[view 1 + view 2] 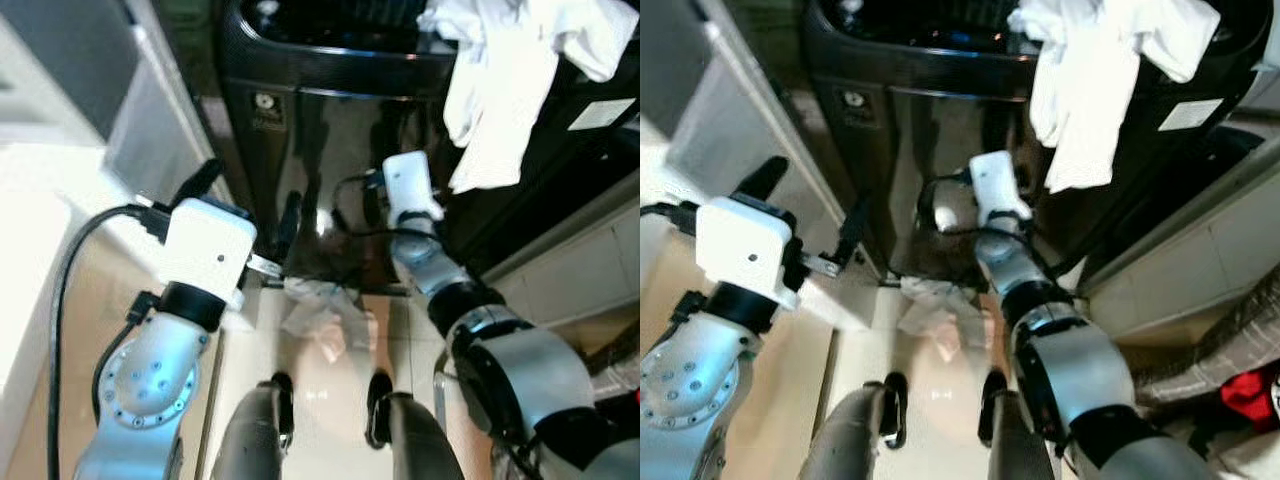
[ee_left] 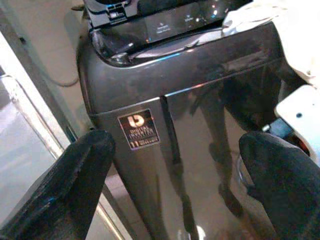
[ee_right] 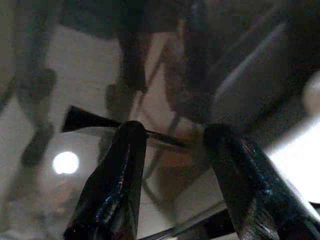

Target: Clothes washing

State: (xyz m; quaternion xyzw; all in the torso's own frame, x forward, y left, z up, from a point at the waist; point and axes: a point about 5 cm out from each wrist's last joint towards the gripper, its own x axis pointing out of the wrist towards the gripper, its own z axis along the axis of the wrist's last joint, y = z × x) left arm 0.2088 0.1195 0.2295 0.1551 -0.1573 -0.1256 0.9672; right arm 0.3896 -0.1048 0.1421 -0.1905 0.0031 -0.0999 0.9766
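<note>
Both silver arms face the glossy black top-loading washing machine [image 1: 330, 200], nothing gripped.
Loading looks underway: white cloth [image 1: 500, 80] drapes the rim at one o'clock, crumpled pale cloth [image 1: 320, 310] lies on the floor at six. Left gripper [image 2: 175, 165] gapes wide, empty; right gripper [image 3: 172, 150] stands parted, empty, near the panel; next, move it right to the hanging white cloth.

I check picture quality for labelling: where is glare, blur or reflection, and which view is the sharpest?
Left eye view: overexposed white patch at far left; glossy washing machine front mirrors the arms. Right eye view: white cloth nearly blown out. Left wrist view: sharpest, badge readable, left gripper fingers soft. Right wrist view: dim, blurred, with a bright round reflection beside the right gripper.
</note>
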